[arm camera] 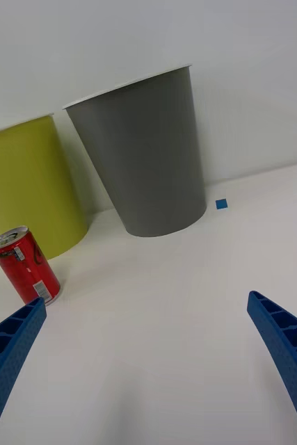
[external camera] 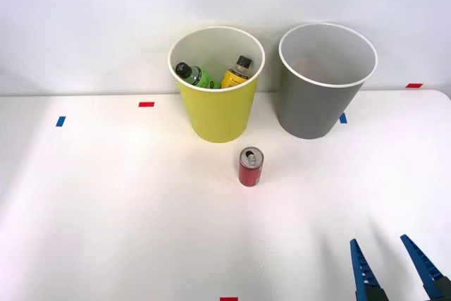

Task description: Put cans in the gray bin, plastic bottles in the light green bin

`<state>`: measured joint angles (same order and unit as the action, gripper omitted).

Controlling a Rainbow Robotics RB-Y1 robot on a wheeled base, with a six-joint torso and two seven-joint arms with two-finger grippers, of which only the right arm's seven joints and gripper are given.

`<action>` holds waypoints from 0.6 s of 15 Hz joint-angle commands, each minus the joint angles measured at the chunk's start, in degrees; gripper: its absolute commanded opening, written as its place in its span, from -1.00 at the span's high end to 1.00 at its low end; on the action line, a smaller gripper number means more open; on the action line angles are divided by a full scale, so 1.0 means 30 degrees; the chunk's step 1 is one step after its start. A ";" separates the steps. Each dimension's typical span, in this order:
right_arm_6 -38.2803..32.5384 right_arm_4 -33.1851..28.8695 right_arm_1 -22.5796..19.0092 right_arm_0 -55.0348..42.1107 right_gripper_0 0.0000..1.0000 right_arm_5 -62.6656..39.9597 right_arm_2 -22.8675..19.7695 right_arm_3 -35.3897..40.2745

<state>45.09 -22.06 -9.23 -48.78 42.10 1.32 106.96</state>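
The bright green plastic bottle (external camera: 195,75) and the yellow-orange plastic bottle (external camera: 235,74), both black-capped, lie inside the tall yellow-green bin with a white rim (external camera: 217,114), so that half of the sort reads as done. The small red drink can with a silver top (external camera: 251,167) stands upright on the white bench (external camera: 106,202), just in front of the gap between that bin and the tall gray bin (external camera: 313,103), apart from both. The right end effector (external camera: 394,266) hovers well to the right of the can, released, blue ribbed fingers (arm camera: 9,348) spread wide, likely positioned for an approach to it.
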 commanded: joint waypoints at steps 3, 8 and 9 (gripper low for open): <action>0.0001 0.0000 0.0000 0.0000 -1.00 0.0000 0.0000 0.0000; 0.0001 0.0000 0.0000 0.0000 -1.00 0.0000 0.0000 0.0000; 0.0001 0.0000 0.0000 0.0000 -1.00 0.0000 0.0000 0.0000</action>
<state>45.09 -22.06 -9.23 -48.78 42.10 1.32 106.96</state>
